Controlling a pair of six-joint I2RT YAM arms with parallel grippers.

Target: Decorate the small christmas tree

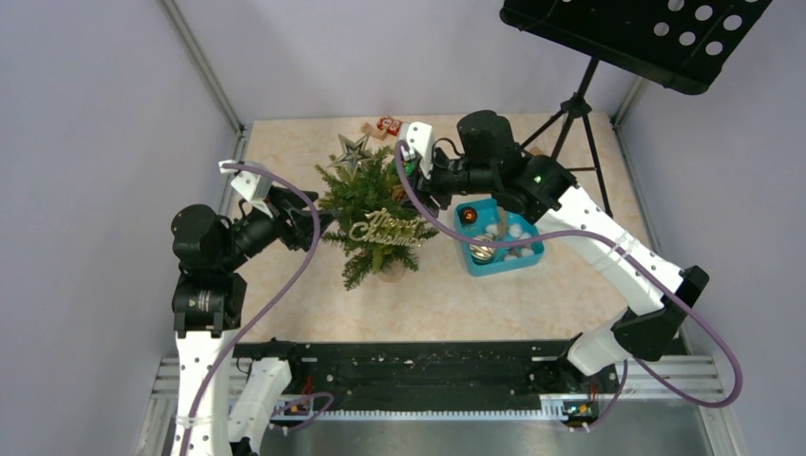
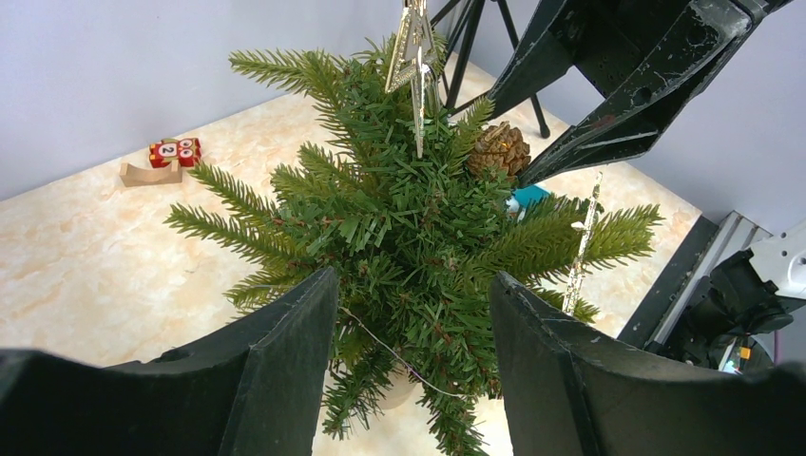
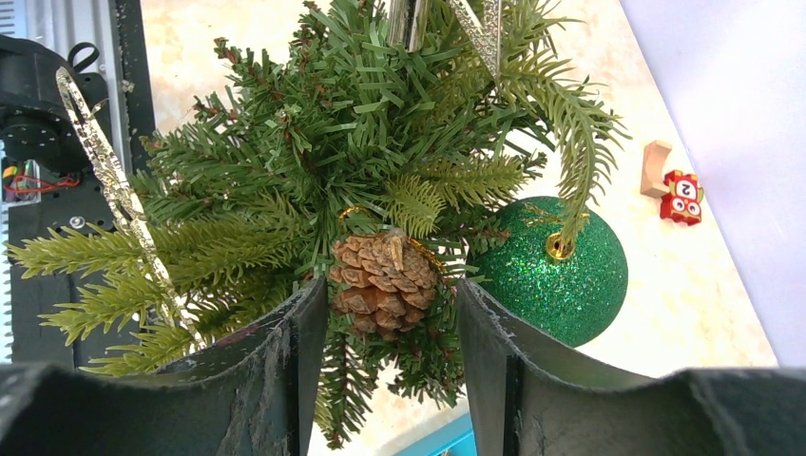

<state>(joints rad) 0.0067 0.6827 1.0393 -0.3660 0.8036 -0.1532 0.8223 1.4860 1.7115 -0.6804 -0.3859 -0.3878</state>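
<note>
The small christmas tree (image 1: 373,214) stands mid-table, topped by a silver star (image 1: 354,150) and carrying a gold "Merry Christmas" sign (image 1: 385,229). From the left, my left gripper (image 1: 310,222) faces the tree (image 2: 409,228), open, with only branches and a thin thread between its fingers (image 2: 285,361). My right gripper (image 1: 412,186) is at the tree's back right. It (image 3: 392,285) stands open around a pine cone (image 3: 382,275) that hangs from a branch on a gold loop, with a gap at the right finger (image 3: 494,361). A green glitter ball (image 3: 563,273) hangs beside the cone.
A teal tray (image 1: 532,256) with several more ornaments sits right of the tree. A black music stand (image 1: 580,104) rises at the back right. A red numbered toy beside a wooden block (image 1: 382,126) lies behind the tree. Grey walls close in both sides.
</note>
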